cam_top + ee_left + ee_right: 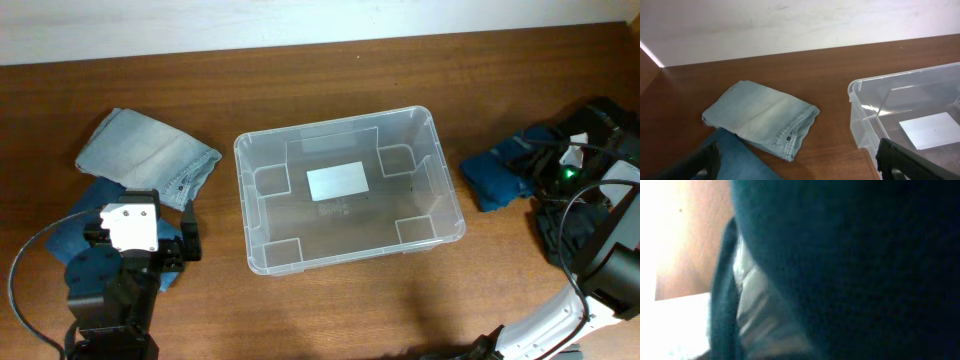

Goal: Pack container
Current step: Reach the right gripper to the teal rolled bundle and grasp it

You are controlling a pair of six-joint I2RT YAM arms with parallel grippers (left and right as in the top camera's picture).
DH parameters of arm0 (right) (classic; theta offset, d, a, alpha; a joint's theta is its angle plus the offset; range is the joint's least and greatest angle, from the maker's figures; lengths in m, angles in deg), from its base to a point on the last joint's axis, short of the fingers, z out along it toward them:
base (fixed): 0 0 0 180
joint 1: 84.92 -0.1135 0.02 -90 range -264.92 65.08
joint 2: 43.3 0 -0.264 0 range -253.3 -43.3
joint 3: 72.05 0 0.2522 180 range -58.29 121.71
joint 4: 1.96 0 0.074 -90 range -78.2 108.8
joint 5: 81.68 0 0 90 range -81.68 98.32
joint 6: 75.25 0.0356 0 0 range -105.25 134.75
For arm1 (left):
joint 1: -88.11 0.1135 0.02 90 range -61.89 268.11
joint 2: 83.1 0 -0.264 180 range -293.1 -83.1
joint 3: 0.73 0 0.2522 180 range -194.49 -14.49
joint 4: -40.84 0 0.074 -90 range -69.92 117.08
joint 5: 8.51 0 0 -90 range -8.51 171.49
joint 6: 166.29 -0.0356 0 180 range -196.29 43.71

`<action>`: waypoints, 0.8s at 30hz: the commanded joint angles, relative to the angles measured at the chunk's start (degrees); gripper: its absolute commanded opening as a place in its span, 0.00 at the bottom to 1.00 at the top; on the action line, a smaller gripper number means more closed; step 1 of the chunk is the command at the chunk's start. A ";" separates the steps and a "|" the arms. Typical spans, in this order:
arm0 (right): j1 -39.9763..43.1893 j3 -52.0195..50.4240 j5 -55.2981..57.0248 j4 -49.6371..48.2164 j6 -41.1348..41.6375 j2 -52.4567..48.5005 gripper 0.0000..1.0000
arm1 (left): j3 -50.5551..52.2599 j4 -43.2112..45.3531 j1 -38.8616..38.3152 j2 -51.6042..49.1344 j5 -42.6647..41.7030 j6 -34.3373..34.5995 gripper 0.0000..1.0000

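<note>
First pickup for the empty container (243, 195): right claw (563, 168), closure impossible to tell, sits in dark clothes (500, 178) to its right, left claw (797, 167) gapes empty; next, pinch firmly and lift.

Left arm (110, 290) is black, with a round joint housing, a white square plate (131, 226) with small dark screws, and a thin black cable (20, 270) looping off its side. Left gripper fingers (912, 162) are dark and blocky. Right arm (612, 268) has black upper links, a white lower link (545, 322), looping black cables, a lit green LED (568, 172).
</note>
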 commanded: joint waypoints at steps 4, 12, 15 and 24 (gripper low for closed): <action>-0.98 -0.72 0.94 2.34 -0.61 -1.62 0.35 | -1.25 0.13 -0.17 0.02 0.22 0.72 1.00; -2.19 0.48 0.20 4.59 -0.66 9.35 0.34 | -1.25 0.13 -0.17 0.02 0.22 0.72 0.99; -3.87 2.69 0.20 8.22 -1.20 17.77 0.33 | -1.25 0.04 -0.17 0.02 0.22 0.72 0.99; -18.99 7.72 7.78 14.40 -5.99 41.70 0.33 | -1.22 -1.60 -0.17 0.02 0.20 0.72 0.99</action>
